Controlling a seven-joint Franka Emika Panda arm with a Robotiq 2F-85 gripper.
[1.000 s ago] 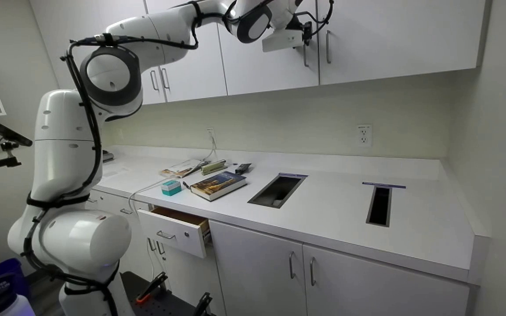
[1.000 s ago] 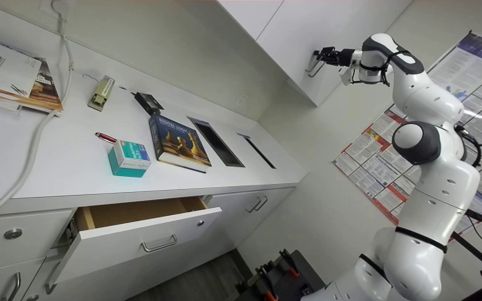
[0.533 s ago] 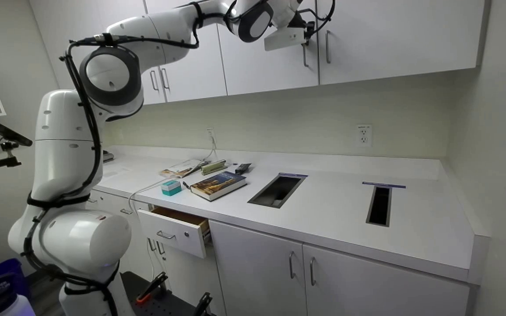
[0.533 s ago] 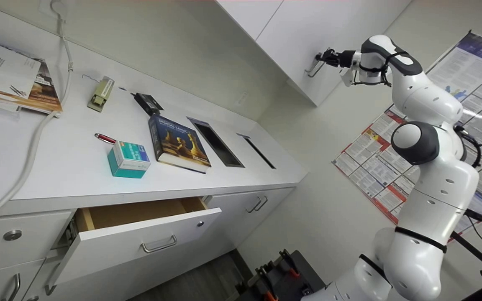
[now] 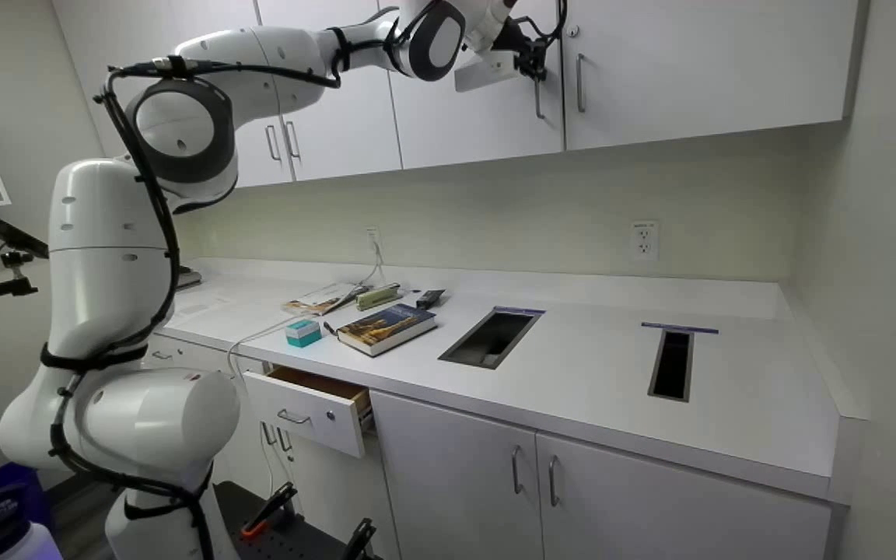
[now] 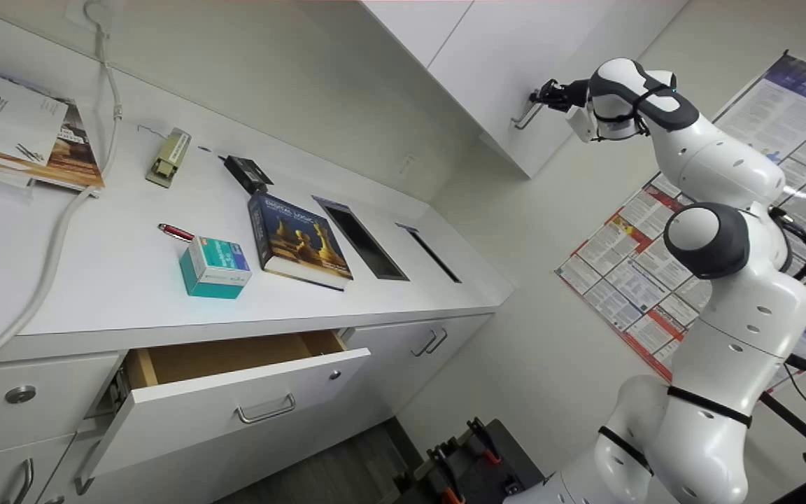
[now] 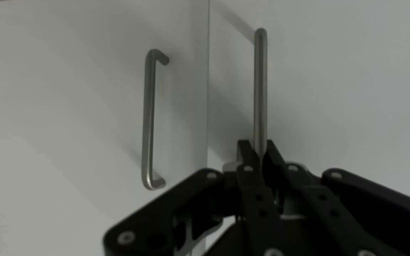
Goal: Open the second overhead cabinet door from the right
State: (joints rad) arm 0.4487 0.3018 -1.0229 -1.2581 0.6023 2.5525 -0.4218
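Observation:
The second overhead cabinet door from the right (image 5: 456, 124) is white and looks flush with its neighbours. Its upright metal bar handle (image 5: 538, 101) hangs below my gripper (image 5: 532, 66). It also shows in the other camera's exterior view (image 6: 527, 117), with my gripper (image 6: 546, 96) at its upper end. In the wrist view the handle (image 7: 260, 89) runs down between my black fingertips (image 7: 257, 147), which are closed against both sides of it. The fingers hide the end of the handle that they grip. The wrist picture seems to be upside down.
The rightmost overhead door (image 5: 697, 70) has its own handle (image 5: 580, 82) close beside my gripper; that handle shows in the wrist view (image 7: 148, 121). Below, an open drawer (image 6: 235, 406) juts from the counter (image 5: 572, 311), which bears a book (image 6: 301, 241) and a teal box (image 6: 215, 269).
The arm and wrist have shifted left and the hand has tilted in an exterior view, while the fingers stay at the handle. The door shows no clear movement.

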